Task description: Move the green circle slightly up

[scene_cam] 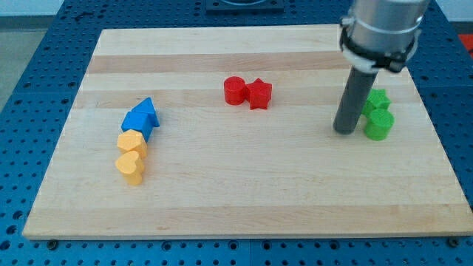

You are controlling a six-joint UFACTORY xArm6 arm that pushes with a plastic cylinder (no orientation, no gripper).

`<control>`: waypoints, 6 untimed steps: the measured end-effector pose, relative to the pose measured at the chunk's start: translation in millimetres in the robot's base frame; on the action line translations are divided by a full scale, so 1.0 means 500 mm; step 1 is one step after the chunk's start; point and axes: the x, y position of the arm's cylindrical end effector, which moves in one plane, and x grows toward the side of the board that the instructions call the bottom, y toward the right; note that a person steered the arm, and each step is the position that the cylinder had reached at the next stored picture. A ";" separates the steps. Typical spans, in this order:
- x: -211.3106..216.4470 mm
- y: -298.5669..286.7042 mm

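Observation:
The green circle (379,125) sits near the board's right edge, touching a second green block (377,100), part hidden by the rod, just above it. My tip (344,131) rests on the board just left of the green circle, a small gap apart. The dark rod rises from it to the grey arm housing (382,29) at the view's top.
A red circle (234,90) and a red star (259,94) touch near the top centre. At the left, two blue blocks (140,117) sit above a yellow block (131,142) and a yellow heart (130,168). The wooden board (244,185) lies on a blue perforated table.

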 end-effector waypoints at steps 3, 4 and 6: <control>0.064 0.142; 0.052 0.182; 0.003 0.167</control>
